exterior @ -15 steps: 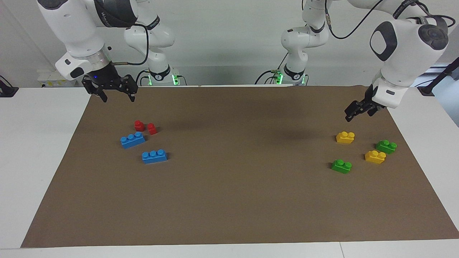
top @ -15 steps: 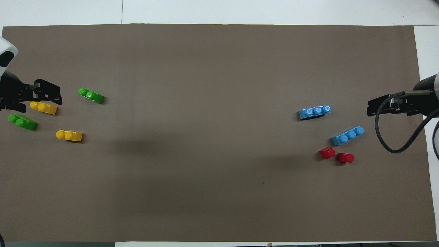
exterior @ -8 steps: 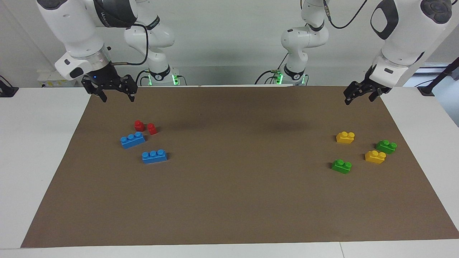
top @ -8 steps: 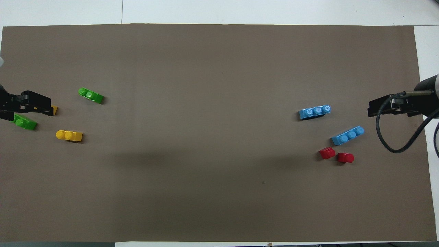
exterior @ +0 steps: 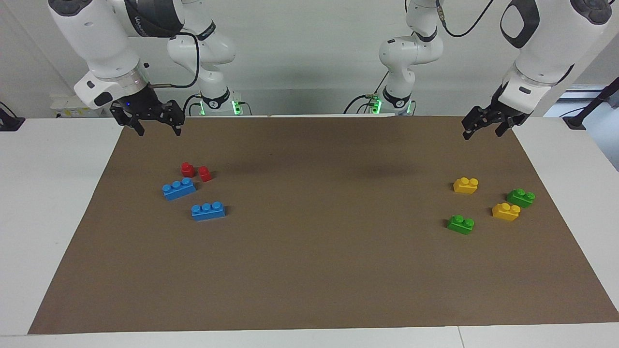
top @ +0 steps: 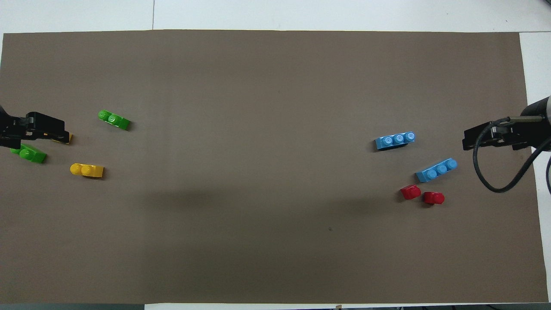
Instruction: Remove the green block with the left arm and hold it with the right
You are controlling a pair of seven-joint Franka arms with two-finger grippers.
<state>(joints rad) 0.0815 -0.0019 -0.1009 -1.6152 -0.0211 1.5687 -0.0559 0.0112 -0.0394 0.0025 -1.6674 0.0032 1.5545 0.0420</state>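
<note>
Two green blocks lie on the brown mat toward the left arm's end. One [exterior: 460,224] [top: 113,120] lies farther from the robots. The other [exterior: 521,197] [top: 28,153] lies beside a yellow brick [exterior: 506,211]. My left gripper [exterior: 481,129] [top: 60,131] is open and empty. It hangs high above the mat at the left arm's end, well clear of the bricks. In the overhead view it covers most of that yellow brick [top: 66,138]. My right gripper [exterior: 158,128] [top: 465,138] is open and empty. It waits raised over the mat at the right arm's end.
A second yellow brick [exterior: 465,185] [top: 87,170] lies nearer the robots than the green blocks. Two blue three-stud bricks [exterior: 179,189] [exterior: 208,211] and two small red bricks [exterior: 188,169] [exterior: 205,173] lie toward the right arm's end. The brown mat [exterior: 309,270] covers the table.
My left gripper has risen and drawn back toward the robots, away from the yellow and green bricks. The right gripper and all bricks have stayed put.
</note>
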